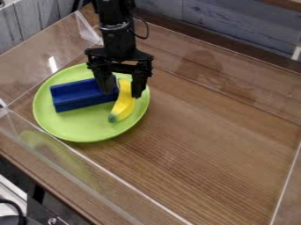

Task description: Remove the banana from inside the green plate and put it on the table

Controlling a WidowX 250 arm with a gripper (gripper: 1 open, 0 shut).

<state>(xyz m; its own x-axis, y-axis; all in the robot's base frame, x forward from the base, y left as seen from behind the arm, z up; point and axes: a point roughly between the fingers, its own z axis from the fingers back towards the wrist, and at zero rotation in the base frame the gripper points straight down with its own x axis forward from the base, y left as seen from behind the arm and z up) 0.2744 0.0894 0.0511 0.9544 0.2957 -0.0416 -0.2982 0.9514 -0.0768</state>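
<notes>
The yellow banana (121, 101) lies inside the green plate (73, 125), on its right half, greenish tip toward the front. My black gripper (121, 83) hangs open right over the banana's upper end, one finger on each side of it, not closed on it. The plate rests on the brown wood-grain table (212, 132) at the left.
A blue rectangular block (81, 94) sits in the plate just left of the banana and close to my left finger. Clear acrylic walls (47, 167) edge the tabletop at the front and left. Bare wood stretches to the right of the plate.
</notes>
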